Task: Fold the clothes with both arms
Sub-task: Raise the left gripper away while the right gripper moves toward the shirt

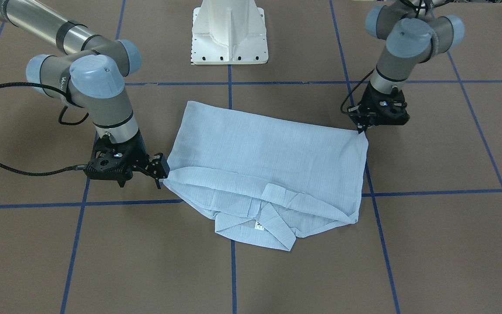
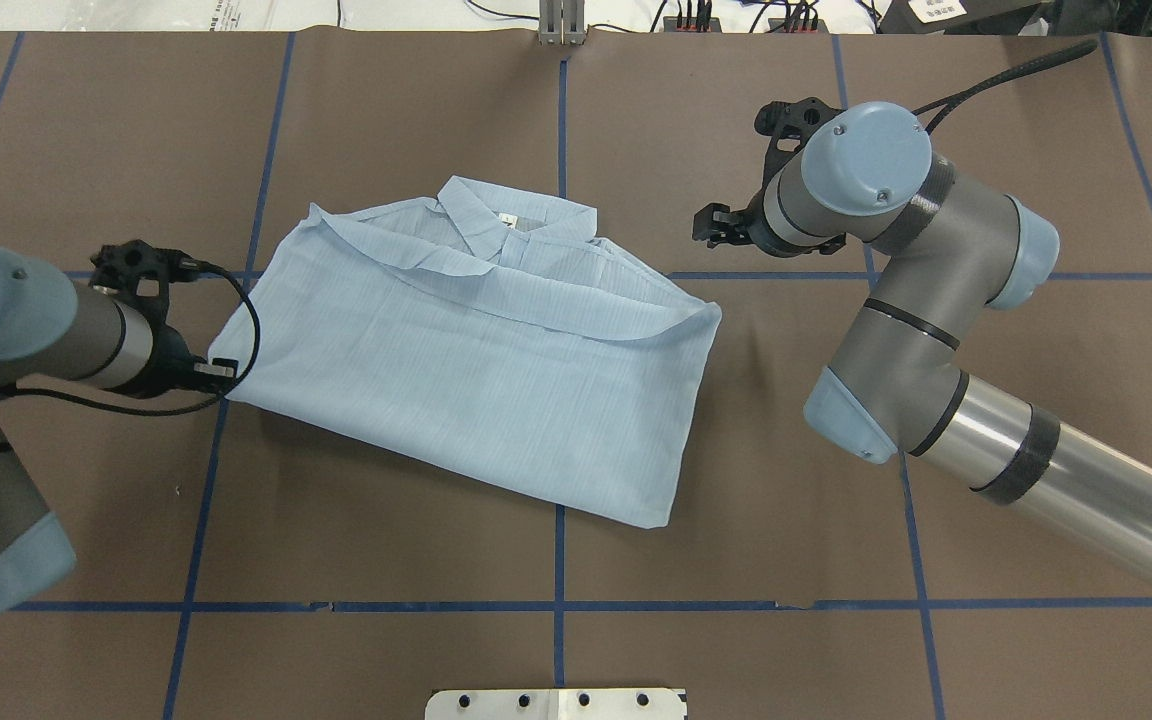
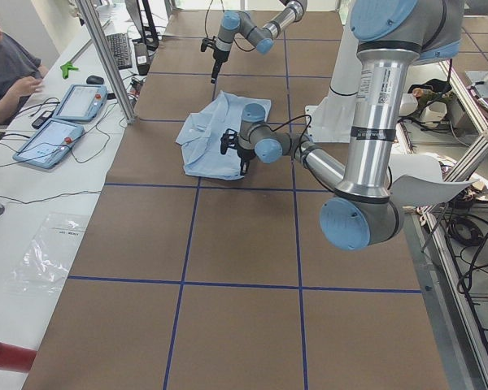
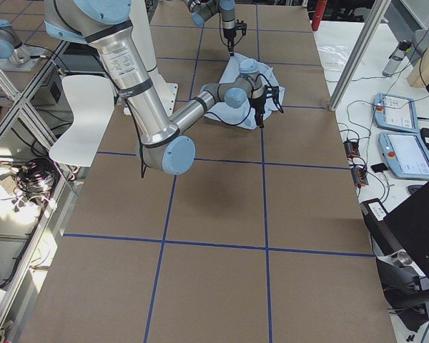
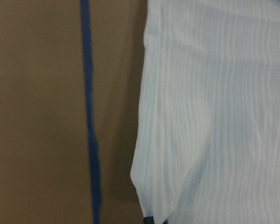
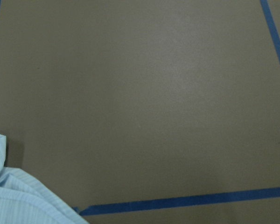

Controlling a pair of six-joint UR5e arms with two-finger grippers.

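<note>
Wide brown bench (image 1: 429, 244), and on it the light blue shirt (image 1: 268, 152) lay folded flat, stretched between the two sets of fingers. The left fingers (image 1: 361, 127) were pinched together on one corner. The right fingers (image 1: 162, 168) stood parted just beside the other end's corner, gripping nothing.

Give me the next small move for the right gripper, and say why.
Probably ease the right gripper onto the shirt corner beside it and close. Its jaws look open just off that corner, while the left gripper sits at the diagonally opposite corner; whether it grips I cannot tell. The shirt lies flat, so both corners need holding before a fold.
</note>
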